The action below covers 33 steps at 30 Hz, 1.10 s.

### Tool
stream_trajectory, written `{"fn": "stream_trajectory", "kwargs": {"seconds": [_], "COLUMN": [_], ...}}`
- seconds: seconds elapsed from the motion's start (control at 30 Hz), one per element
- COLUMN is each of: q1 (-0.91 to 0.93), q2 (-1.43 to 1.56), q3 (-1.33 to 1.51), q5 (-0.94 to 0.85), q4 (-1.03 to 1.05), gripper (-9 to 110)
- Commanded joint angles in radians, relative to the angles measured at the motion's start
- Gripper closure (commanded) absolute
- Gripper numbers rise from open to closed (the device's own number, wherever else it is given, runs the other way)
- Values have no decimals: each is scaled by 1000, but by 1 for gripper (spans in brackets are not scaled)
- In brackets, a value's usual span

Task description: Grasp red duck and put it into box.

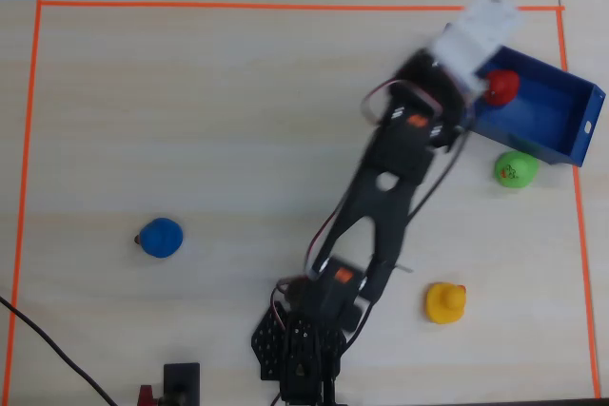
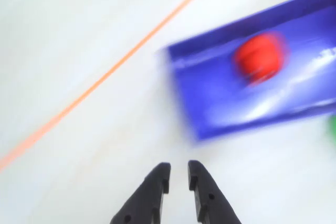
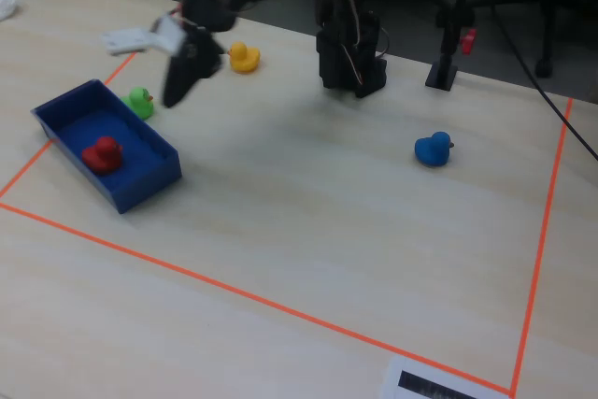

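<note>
A pale wood desk (image 3: 308, 212) marked off with an orange tape line (image 3: 234, 292) carries everything here, with dark chair legs and cables behind it in the fixed view. The red duck (image 3: 102, 153) already lies inside the blue box (image 3: 140, 186), ahead of the jaws and a little to their right as the wrist view shows it, and apart from them; the duck (image 2: 259, 57) and the box wall (image 2: 210, 103) are blurred there. The jaws (image 2: 179, 174) hold nothing and stand narrow, the two dark tips almost parallel with only a slim gap between them, raised above bare desk just short of the box's near end.

The placing looks done, so the risk is in the retreat. The wrist sits close over the box rim in the overhead view (image 1: 547, 111), and a low sweep could clip the wall and drag the light bin. The green duck (image 1: 516, 168) lies just outside the box, the yellow duck (image 1: 444, 302) nearer the base; a careless swing could knock either. The blue duck (image 1: 161, 237) is well apart.
</note>
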Motion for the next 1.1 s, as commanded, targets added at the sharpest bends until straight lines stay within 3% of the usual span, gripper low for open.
{"fn": "stream_trajectory", "kwargs": {"seconds": [0.0, 0.2, 0.27, 0.37, 0.63, 1.07], "q1": [-250, -428, -448, -474, -469, -462], "q2": [614, 1112, 1236, 1370, 1583, 1637], "q3": [653, 1301, 1439, 1551, 1649, 1649], "q5": [-55, -301, -413, -440, -413, -344], "q4": [21, 54, 89, 169, 376, 417], "gripper": [101, 101, 101, 101, 101, 101]}}
